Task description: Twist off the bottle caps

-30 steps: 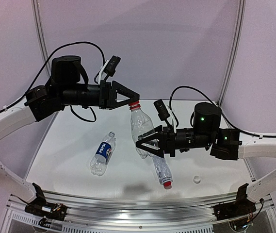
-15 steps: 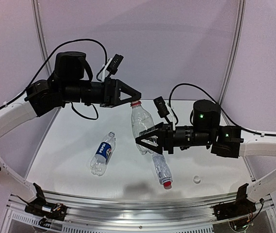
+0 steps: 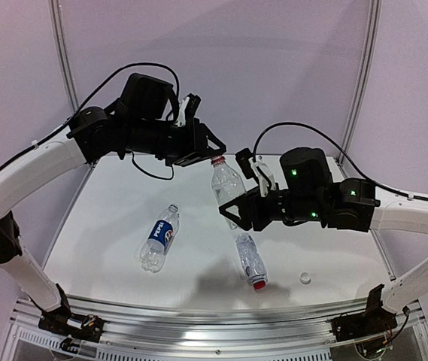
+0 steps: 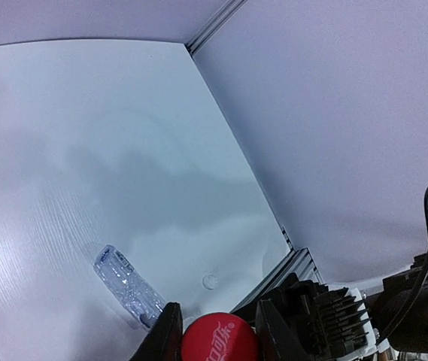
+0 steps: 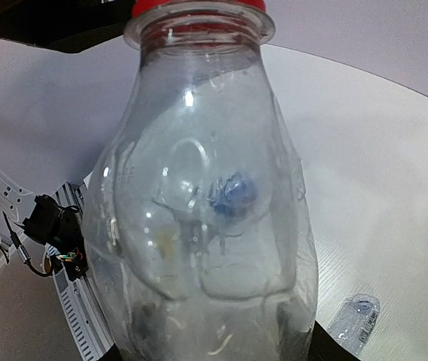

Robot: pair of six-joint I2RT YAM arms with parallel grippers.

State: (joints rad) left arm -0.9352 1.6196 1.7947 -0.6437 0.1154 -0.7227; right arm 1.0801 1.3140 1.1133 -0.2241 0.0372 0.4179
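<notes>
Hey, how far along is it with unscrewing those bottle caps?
Seemingly only one done: one whitish cap lies loose on the table, probably from the Pepsi bottle. In hand: the right gripper holds a clear bottle while the left gripper clamps its red cap. Left: the lying ribbed bottle, with the other red cap on.

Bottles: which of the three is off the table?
The bare bottle gripped by the right hand, its red cap in the left hand. The Pepsi bottle and third bottle lie flat.

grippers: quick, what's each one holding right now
Left gripper: shut on the round red plastic screw cap.
Right gripper: shut on the clear unlabelled plastic bottle.
</notes>
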